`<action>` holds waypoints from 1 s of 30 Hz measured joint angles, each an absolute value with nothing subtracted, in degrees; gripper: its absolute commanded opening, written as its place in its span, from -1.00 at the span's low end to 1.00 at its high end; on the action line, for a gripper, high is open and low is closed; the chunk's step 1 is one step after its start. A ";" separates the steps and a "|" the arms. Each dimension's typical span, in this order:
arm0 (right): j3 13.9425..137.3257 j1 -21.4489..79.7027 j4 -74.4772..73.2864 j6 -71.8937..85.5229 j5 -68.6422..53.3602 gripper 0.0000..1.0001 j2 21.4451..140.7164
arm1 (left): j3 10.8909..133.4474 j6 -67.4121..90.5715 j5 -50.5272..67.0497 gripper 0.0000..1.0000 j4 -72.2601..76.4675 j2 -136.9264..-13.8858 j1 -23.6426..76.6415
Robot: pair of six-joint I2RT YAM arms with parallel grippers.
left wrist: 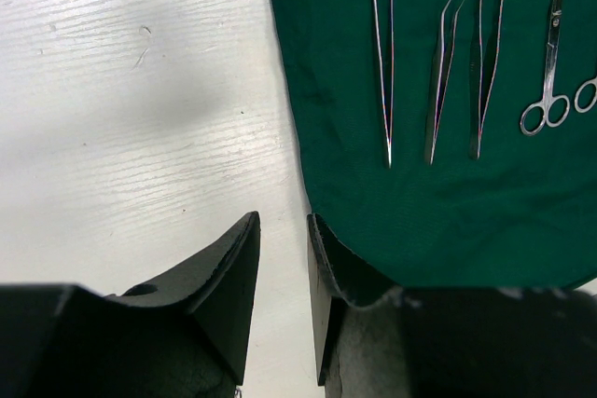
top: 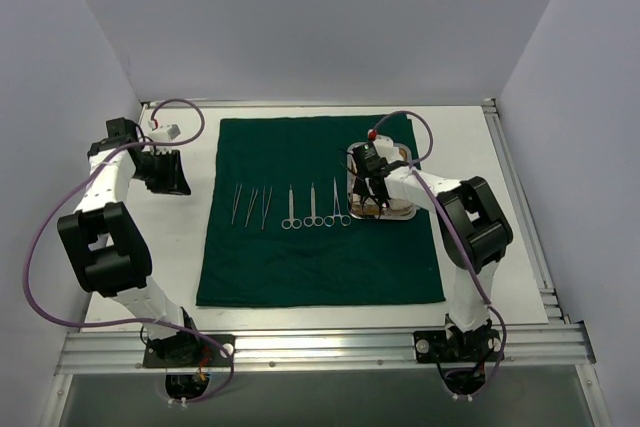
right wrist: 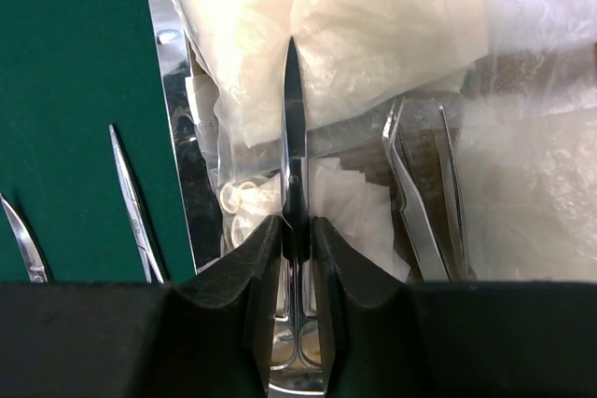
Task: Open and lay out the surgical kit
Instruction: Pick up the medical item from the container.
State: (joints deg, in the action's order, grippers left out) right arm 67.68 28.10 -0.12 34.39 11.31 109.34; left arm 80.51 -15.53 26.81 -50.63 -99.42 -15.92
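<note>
The dark green cloth (top: 320, 217) lies spread flat on the table. On it sit three slim forceps (top: 252, 205) and three scissors (top: 313, 209) in a row. The steel tray (top: 405, 215) rests on the cloth's right part, holding clear packets with white gauze (right wrist: 373, 25) and more forceps (right wrist: 420, 193). My right gripper (right wrist: 297, 230) is over the tray, shut on a pair of scissors (right wrist: 295, 118) at the pivot, blades pointing away. My left gripper (left wrist: 283, 230) hovers open over bare table just off the cloth's left edge (left wrist: 448, 202), nothing between its fingers.
A small white connector block (top: 165, 132) is mounted at the left arm's wrist. Aluminium rails (top: 320, 347) frame the table's near and right edges. Grey walls close in on three sides.
</note>
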 measured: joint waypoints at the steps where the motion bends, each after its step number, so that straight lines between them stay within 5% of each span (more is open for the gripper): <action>1: 67.70 28.10 0.16 34.41 11.35 -0.70 109.56 | 80.51 -15.55 26.81 -0.28 -50.63 -99.42 -15.92; 8: 67.70 28.10 0.38 34.39 11.46 -1.00 109.56 | 80.51 -15.55 26.83 -0.28 -50.65 -99.42 -15.92; 30: 76.05 35.90 -8.38 30.98 18.28 -1.00 103.00 | 80.51 -15.57 26.85 -0.28 -50.72 -99.42 -15.92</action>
